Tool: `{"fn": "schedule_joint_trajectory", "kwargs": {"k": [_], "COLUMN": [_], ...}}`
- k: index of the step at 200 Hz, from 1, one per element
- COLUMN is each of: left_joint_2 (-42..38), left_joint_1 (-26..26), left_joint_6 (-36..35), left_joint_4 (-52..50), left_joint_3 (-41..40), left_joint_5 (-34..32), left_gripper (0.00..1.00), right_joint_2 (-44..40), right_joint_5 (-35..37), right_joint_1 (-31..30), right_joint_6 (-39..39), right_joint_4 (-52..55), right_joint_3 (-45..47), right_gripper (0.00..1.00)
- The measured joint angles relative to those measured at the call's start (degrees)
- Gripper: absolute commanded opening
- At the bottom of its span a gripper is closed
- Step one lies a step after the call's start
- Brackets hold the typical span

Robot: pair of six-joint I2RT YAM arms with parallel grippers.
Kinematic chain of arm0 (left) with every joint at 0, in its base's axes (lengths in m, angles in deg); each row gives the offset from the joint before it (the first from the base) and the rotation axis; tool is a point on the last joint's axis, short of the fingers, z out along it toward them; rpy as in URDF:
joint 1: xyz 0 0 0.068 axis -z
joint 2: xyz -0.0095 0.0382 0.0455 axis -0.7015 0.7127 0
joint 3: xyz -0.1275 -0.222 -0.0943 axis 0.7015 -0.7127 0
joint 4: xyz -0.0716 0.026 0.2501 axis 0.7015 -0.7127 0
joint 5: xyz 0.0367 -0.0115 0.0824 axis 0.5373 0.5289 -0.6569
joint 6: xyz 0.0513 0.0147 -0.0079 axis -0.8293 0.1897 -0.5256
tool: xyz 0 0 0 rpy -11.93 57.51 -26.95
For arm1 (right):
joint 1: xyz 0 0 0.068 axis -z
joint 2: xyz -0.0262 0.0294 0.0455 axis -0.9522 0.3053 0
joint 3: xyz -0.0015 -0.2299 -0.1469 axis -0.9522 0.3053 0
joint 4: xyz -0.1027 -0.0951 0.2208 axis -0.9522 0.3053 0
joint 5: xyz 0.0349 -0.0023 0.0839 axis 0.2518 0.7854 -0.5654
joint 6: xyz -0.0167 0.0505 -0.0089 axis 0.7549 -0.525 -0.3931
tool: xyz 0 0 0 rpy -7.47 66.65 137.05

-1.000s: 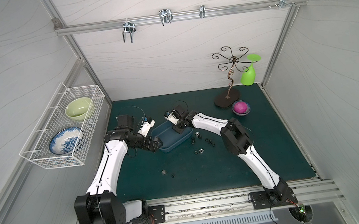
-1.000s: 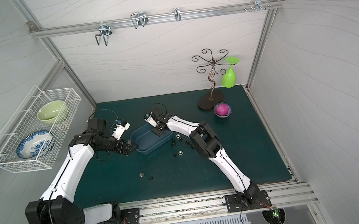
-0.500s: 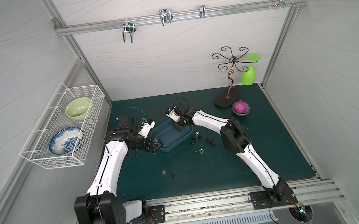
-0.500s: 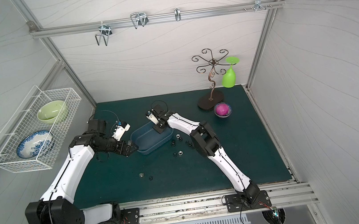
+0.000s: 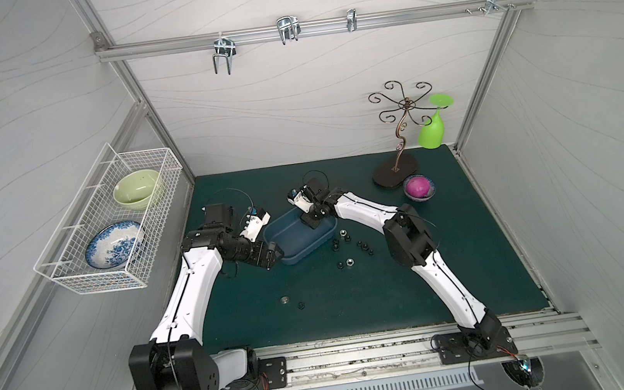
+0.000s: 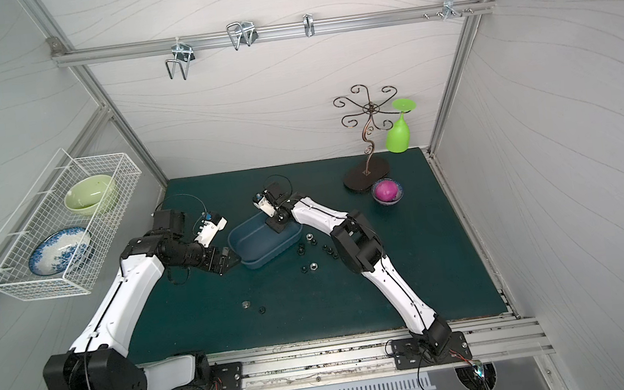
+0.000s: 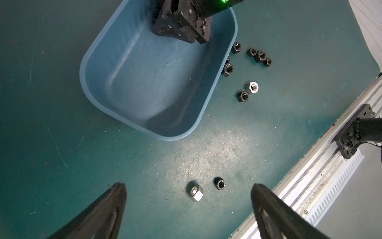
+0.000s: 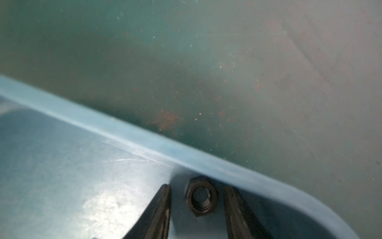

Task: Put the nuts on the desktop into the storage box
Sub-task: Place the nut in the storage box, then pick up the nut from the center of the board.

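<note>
Opening since a second ago, right end effector [image 8: 196, 187] stands narrowly parted, releasing a black nut [image 8: 201, 199] inside the box [image 8: 144, 142]. Left end effector [image 7: 189, 186] gapes wide, empty. Next: fetch loose nuts [image 7: 260, 55] off the surface [image 7: 62, 103].

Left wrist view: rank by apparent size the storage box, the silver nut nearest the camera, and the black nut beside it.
1. storage box, by far the largest.
2. silver nut.
3. black nut, which looks slightly smaller. Both nuts lie about equally near the camera, so the small gap seems real.
</note>
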Motion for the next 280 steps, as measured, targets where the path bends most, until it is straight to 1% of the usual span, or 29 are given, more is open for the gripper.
{"fn": "schedule_joint_trajectory", "kwargs": {"k": [42,70,105,124,143,153,159,160,161,162,163,167,200,223,254,280], "left_joint_2": [0.0,0.0,-0.1,-0.4,-0.7,-0.7,-0.7,-0.7,-0.7,-0.7,-0.7,-0.7,-0.7,-0.7,-0.7,-0.7], "left_joint_1": [0.0,0.0,0.0,0.0,-0.1,-0.1,0.0,-0.1,-0.1,-0.1,0.0,-0.1,-0.1,-0.1,-0.1,-0.1], "left_joint_6": [-0.2,-0.7,-1.8,-2.4,-2.9,-3.2,-3.3,-3.4,-3.4,-3.4,-3.5,-3.5,-5.1,-6.5,-10.1,-13.8], "left_joint_4": [-0.4,-0.9,-1.6,-2.3,-2.8,-2.9,-2.9,-2.9,-2.9,-2.9,-2.9,-2.9,-3.6,-4.0,-5.2,-6.9], "left_joint_3": [0.0,0.0,0.0,0.0,0.0,0.0,-0.1,-0.1,-0.1,-0.1,-0.1,-0.1,-0.4,-0.4,-0.5,-0.5], "left_joint_5": [0.4,1.3,2.1,2.9,3.2,3.4,3.5,3.5,3.5,3.6,3.6,3.8,4.9,5.3,6.1,6.8], "left_gripper": [0.99,0.99,0.99,0.99,0.99,0.99,0.99,0.99,0.99,0.99,0.99,0.99,0.98,0.99,0.98,0.98], "right_joint_2": [-2.1,-5.7,-13.0,-19.2,-26.2,-29.7,-31.8,-32.0,-32.4,-32.6,-33.1,-34.5,-44.8,-51.2,-60.5,-68.3], "right_joint_5": [-1.7,-3.0,-5.4,-6.7,-7.8,-8.2,-8.6,-8.6,-8.7,-8.8,-8.9,-9.0,-9.7,-10.7,-12.3,-15.0], "right_joint_1": [0.2,0.3,0.4,0.4,0.4,0.4,0.4,0.4,0.4,0.4,0.4,0.4,0.4,0.4,-0.5,-1.9], "right_joint_6": [0.0,0.1,0.6,1.1,2.2,2.8,3.4,3.4,3.5,3.6,3.7,3.7,6.3,8.2,11.1,14.6], "right_joint_4": [1.2,1.6,1.1,-1.4,-5.1,-7.0,-8.4,-8.6,-9.0,-9.2,-9.4,-10.4,-18.7,-22.9,-28.1,-31.5], "right_joint_3": [2.1,3.9,5.2,9.3,15.5,18.6,20.7,20.9,21.4,21.7,22.1,23.5,35.2,41.7,50.0,56.2], "right_gripper": [0.47,0.49,0.49,0.52,0.59,0.68,0.78,0.82,0.89,0.94,0.96,0.99,0.99,0.99,0.99,0.99]}}
